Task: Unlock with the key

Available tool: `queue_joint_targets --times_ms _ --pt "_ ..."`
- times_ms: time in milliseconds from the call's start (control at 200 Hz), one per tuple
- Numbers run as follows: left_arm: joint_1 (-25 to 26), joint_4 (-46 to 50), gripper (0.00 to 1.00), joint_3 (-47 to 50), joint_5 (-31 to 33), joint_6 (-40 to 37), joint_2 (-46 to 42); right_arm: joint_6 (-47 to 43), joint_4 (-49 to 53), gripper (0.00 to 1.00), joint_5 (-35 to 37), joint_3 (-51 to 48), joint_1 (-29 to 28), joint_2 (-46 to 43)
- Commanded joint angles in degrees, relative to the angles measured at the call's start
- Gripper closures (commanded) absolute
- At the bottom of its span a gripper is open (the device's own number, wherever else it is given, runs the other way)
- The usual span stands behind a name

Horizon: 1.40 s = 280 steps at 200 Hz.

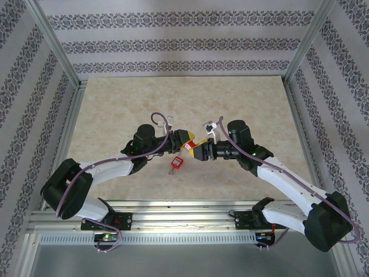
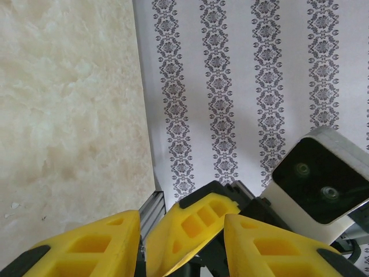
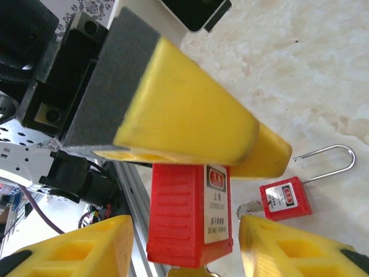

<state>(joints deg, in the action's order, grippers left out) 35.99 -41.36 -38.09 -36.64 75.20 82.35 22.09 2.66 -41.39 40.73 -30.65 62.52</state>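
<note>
Two red padlocks are in play. The raised padlock [image 3: 189, 213] hangs clear of the counter [image 1: 115, 109] at lower centre of the right wrist view. Its white label faces the camera, and its top is hidden behind a yellow finger [image 3: 179, 109] of the left pincer [image 1: 187, 138], which slants from upper left to centre right. The tip of another yellow finger shows just behind it.

The right pincer [image 3: 185, 222] has its own fingers in the two lower corners of that view, one on each side of the lock body. A thin strip of background shows on either side, so I cannot tell whether its pads press the lock. I also cannot tell which pincer bears the lock's weight.

In the left wrist view the left pincer's fingers sit at the bottom corners, plainly spread apart. One finger of the right pincer rises between them, and the right arm's camera housing [image 2: 320, 179] is at lower right against the patterned wall [image 2: 259, 86].

The second padlock [image 3: 285, 199] lies flat on the counter at lower right of the right wrist view, with its steel shackle [image 3: 331, 158] pointing to the upper right. A small metal piece [image 3: 247, 208] sits at the opposite end of its body. Whether that is the key is too small to tell.

From the top camera the two pincers meet at the centre of the frame. The raised padlock shows as a red patch between them, and the second padlock lies just below and to the left of them, near but apart.
</note>
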Motion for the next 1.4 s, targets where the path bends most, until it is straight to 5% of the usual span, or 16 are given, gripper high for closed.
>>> queue_joint_targets --times_ms 0,565,684,714,804,1069,1294,1394 --pt "0.05 -0.38 1.0 -1.45 -1.54 -1.34 -1.47 -2.18 -0.13 0.54 0.43 2.31 -0.61 0.56" --pt "-0.03 -1.33 1.0 -1.2 -1.59 -0.24 -1.22 -3.25 0.14 1.0 -0.36 2.89 -1.51 1.61" --pt "-1.52 -1.88 0.48 -0.86 -1.41 0.89 -1.7 -3.96 0.53 1.0 -0.07 2.42 -1.64 0.45" --pt "-2.27 -1.77 0.25 -0.62 -1.41 1.07 -2.15 -4.13 0.82 1.0 0.12 2.34 -1.69 0.14" --pt "-4.36 0.74 0.0 -0.54 -1.87 0.09 -4.39 -4.61 2.27 1.0 0.94 2.6 -1.59 -0.38" --pt "-7.12 11.8 0.0 1.62 -2.46 -10.45 -11.92 -3.55 2.71 1.0 1.31 3.48 -0.58 -0.56" --pt "-7.69 19.5 0.23 4.35 -4.75 -25.03 -16.42 -2.33 2.36 1.0 0.25 4.0 0.99 -0.47" --pt "-7.69 17.52 0.25 6.47 -5.11 -27.71 -16.94 -2.07 2.46 1.0 0.17 4.35 1.31 -0.38"
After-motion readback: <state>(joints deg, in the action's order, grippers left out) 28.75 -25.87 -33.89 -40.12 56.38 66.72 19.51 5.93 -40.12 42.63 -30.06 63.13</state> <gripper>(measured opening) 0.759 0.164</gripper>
